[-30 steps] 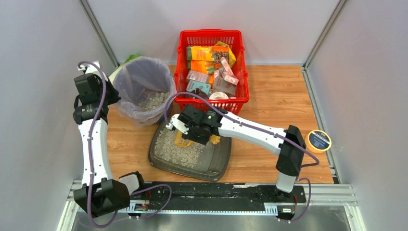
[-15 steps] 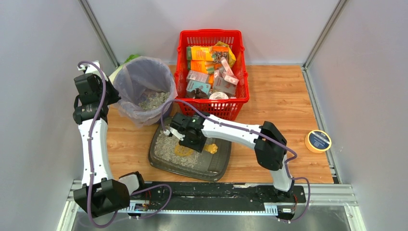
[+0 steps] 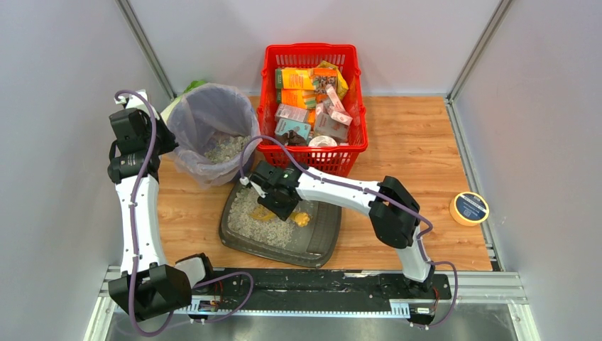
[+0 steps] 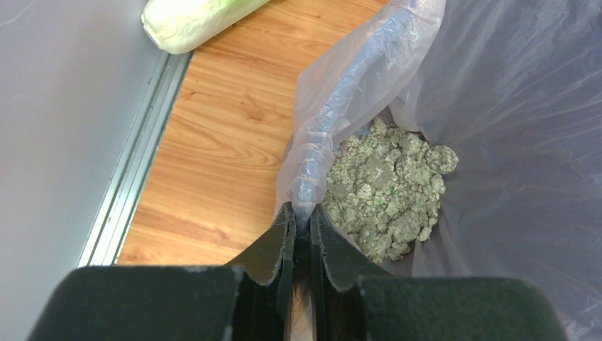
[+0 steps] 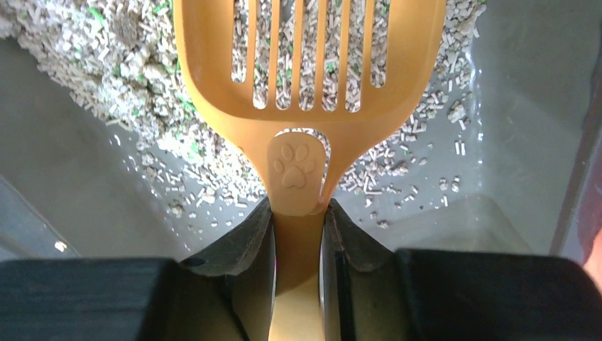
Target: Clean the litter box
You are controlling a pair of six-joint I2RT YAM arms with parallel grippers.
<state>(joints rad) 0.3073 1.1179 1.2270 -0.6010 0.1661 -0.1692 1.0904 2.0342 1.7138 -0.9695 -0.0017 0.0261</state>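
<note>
Sifting demands a level scoop (image 5: 206,64): the right gripper (image 5: 298,213) clamps its handle, blade in the litter (image 3: 248,217). The litter box (image 3: 319,238) lies just beside the bin (image 3: 186,153), on its near-right side. The left gripper (image 4: 302,220) pinches the bag (image 4: 355,85) rim. Shake gently before lifting.

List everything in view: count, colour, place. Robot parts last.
litter box: one, dark grey, front centre
litter: pale grey, in litter box
scoop: one, orange, over litter
bin: one, lined with translucent bag, left of basket
clumps: heap, grey-green, in bag
basket: one, red, back centre
packets: several, orange and pink, in basket
tape roll: one, yellow, right edge
bundle: one, pale green, behind bin
left end effector: black, shut on bag
right end effector: black, shut on scoop
</note>
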